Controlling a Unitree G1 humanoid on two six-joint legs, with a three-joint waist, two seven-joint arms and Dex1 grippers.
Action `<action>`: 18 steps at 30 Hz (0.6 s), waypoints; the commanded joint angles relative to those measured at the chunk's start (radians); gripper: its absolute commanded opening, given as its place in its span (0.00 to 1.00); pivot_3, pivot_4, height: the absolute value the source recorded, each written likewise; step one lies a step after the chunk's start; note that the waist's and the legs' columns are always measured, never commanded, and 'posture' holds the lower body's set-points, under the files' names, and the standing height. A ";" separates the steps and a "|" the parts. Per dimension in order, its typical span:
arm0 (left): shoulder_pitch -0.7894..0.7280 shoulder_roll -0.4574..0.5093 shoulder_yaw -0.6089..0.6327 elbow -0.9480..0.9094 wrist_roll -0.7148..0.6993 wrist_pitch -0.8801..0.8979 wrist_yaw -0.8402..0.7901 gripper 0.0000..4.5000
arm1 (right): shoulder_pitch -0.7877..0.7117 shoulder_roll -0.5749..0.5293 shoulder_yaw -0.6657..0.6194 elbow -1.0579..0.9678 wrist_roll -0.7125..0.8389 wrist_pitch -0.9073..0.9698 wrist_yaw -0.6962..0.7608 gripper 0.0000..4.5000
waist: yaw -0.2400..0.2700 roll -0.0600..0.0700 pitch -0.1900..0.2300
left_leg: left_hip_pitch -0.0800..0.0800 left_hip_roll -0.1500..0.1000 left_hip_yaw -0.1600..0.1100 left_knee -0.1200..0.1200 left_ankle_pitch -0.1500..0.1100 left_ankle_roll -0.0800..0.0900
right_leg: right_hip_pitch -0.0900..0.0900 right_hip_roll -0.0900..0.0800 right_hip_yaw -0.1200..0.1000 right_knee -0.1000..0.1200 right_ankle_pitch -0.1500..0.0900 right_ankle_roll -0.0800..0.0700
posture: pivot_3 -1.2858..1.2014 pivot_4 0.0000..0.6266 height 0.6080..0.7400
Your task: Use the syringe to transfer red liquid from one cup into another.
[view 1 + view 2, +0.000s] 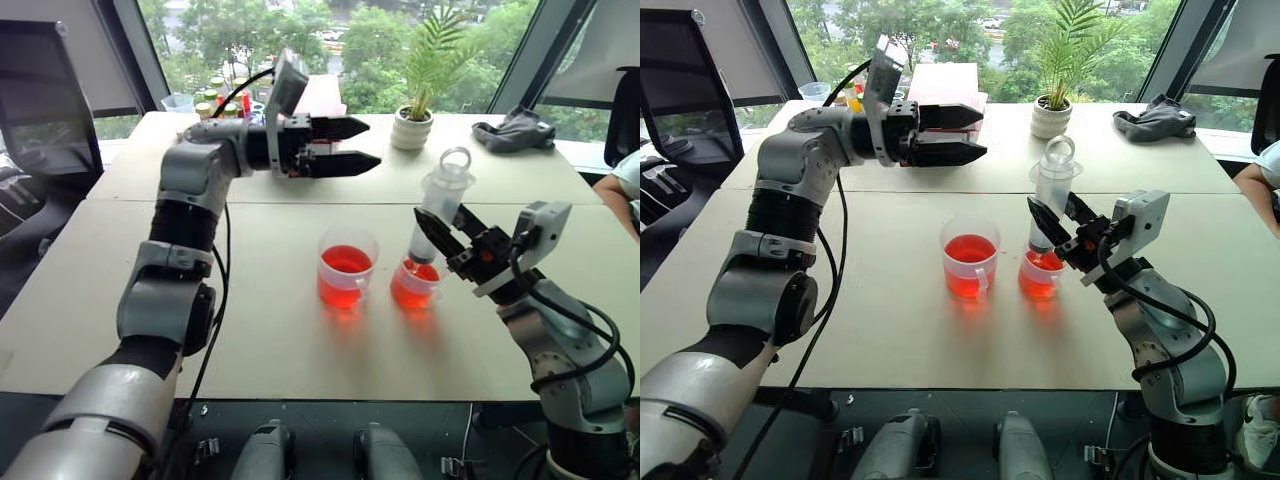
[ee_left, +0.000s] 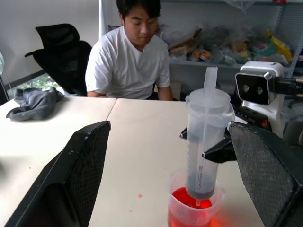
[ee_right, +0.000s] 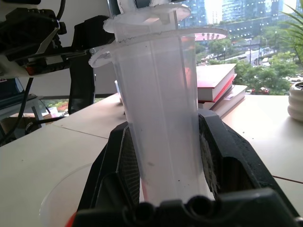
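Syringe held upright over the smaller cup, left gripper free.

My left gripper (image 1: 340,145) hangs above the table (image 1: 280,340) with its fingers spread wide and empty, up at about twelve o'clock from the larger cup (image 1: 346,268). That cup sits at nine o'clock of the smaller cup (image 1: 415,284), just beside it; both hold red liquid (image 1: 345,262). My right gripper (image 1: 440,235) clamps the syringe (image 1: 440,205) around its barrel. Its long axis runs near vertical, leaning slightly, tip down into the smaller cup, plunger ring at twelve o'clock. I judge the barrel looks empty, so I keep it steady and plumb.
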 commanded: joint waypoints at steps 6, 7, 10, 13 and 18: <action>0.174 0.176 -0.101 -0.289 -0.048 0.093 -0.176 0.92 | -0.251 -0.174 -0.184 -0.023 0.261 0.304 -0.166 0.31 | -0.011 0.001 0.000 | 0.001 0.000 0.001 0.000 0.000 0.000 | 0.000 -0.001 0.001 0.001 0.000 0.000 | 0.52 0.24 1.00; 0.189 0.189 -0.108 -0.310 -0.049 0.092 -0.185 0.92 | -0.298 -0.204 -0.214 0.001 0.311 0.366 -0.209 0.31 | -0.009 0.000 0.000 | 0.001 0.000 0.001 0.000 0.000 0.000 | 0.000 -0.003 0.001 0.001 0.000 0.000 | 0.52 0.24 1.00; 0.224 0.211 -0.120 -0.363 -0.066 0.110 -0.194 0.92 | -0.439 -0.320 -0.280 0.128 0.461 0.618 -0.358 0.31 | -0.005 0.000 0.000 | 0.000 -0.001 0.000 0.000 0.000 0.000 | 0.000 -0.006 0.000 0.001 0.000 -0.001 | 0.52 0.24 1.00; 0.246 0.215 -0.124 -0.392 -0.075 0.115 -0.187 0.92 | -0.519 -0.427 -0.274 0.243 0.530 0.841 -0.418 0.31 | 0.000 0.000 0.000 | 0.000 -0.001 0.000 0.000 0.000 0.000 | 0.001 -0.008 0.000 -0.002 0.000 -0.002 | 0.52 0.24 1.00; 0.277 0.217 -0.130 -0.425 -0.088 0.118 -0.165 0.92 | -0.572 -0.518 -0.180 0.414 0.504 1.086 -0.380 0.31 | -0.006 0.000 0.000 | -0.001 0.000 0.001 -0.001 0.000 0.000 | 0.000 -0.009 0.001 -0.003 -0.001 -0.004 | 0.52 0.24 1.00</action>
